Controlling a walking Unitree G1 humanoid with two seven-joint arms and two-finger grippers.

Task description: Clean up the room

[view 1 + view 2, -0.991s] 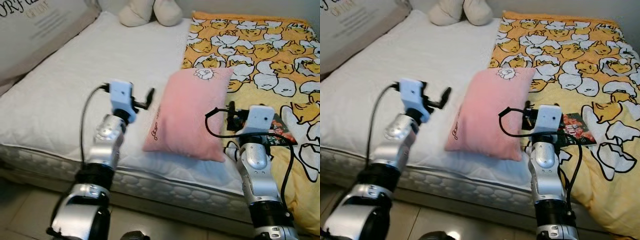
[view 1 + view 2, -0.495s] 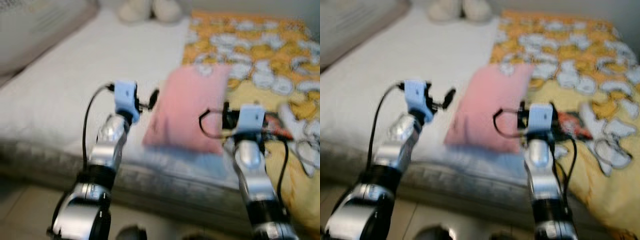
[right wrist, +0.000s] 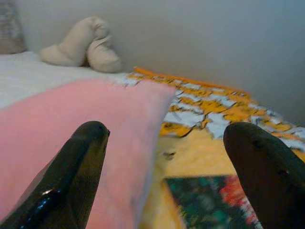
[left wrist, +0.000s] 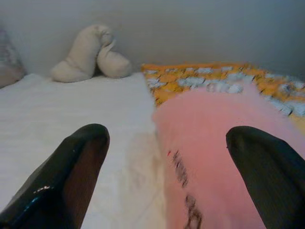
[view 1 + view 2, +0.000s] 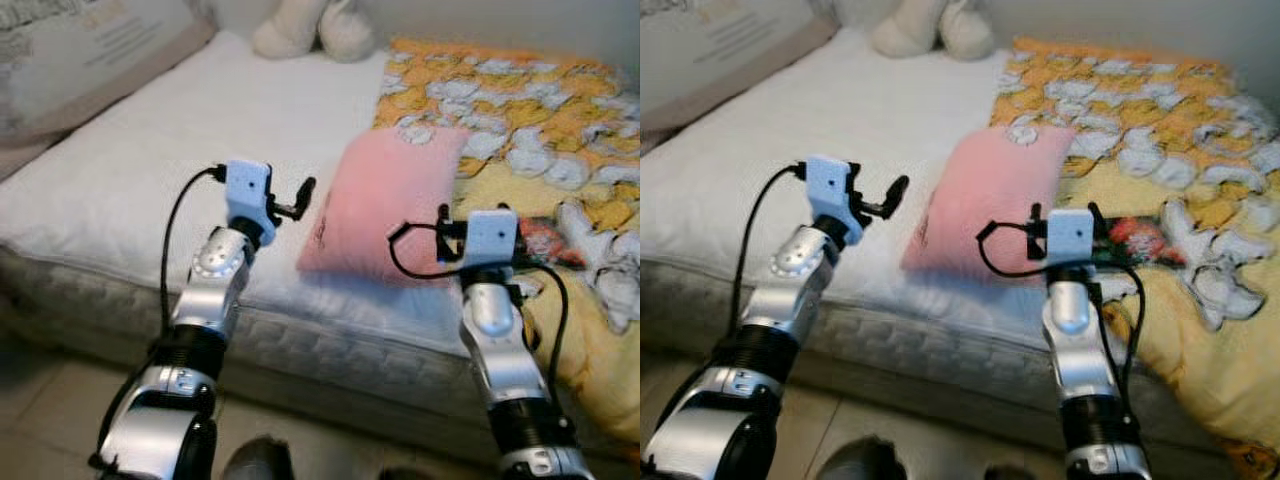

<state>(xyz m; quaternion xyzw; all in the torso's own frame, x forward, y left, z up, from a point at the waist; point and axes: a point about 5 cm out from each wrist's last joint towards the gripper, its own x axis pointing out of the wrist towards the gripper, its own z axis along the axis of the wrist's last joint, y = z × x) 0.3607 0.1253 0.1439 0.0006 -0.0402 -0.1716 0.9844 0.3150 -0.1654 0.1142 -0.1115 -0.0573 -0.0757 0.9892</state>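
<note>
Bed (image 5: pixel 120 190): white quilted mattress, bare on the robot's left half. Yellow blanket (image 5: pixel 560 190) with a white-and-orange cartoon print covers the right half, running to the head end and hanging over the near edge. Pink pillow (image 5: pixel 385 210) lies near the middle, on the mattress, its right edge against the blanket. Beige plush toy (image 5: pixel 315 28) sits at the far end by the wall. Small dark, red-printed packet (image 5: pixel 1135 238) lies flat on the blanket, just right of the pillow. Large pale cushion (image 5: pixel 80 50) at far left edge.
</note>
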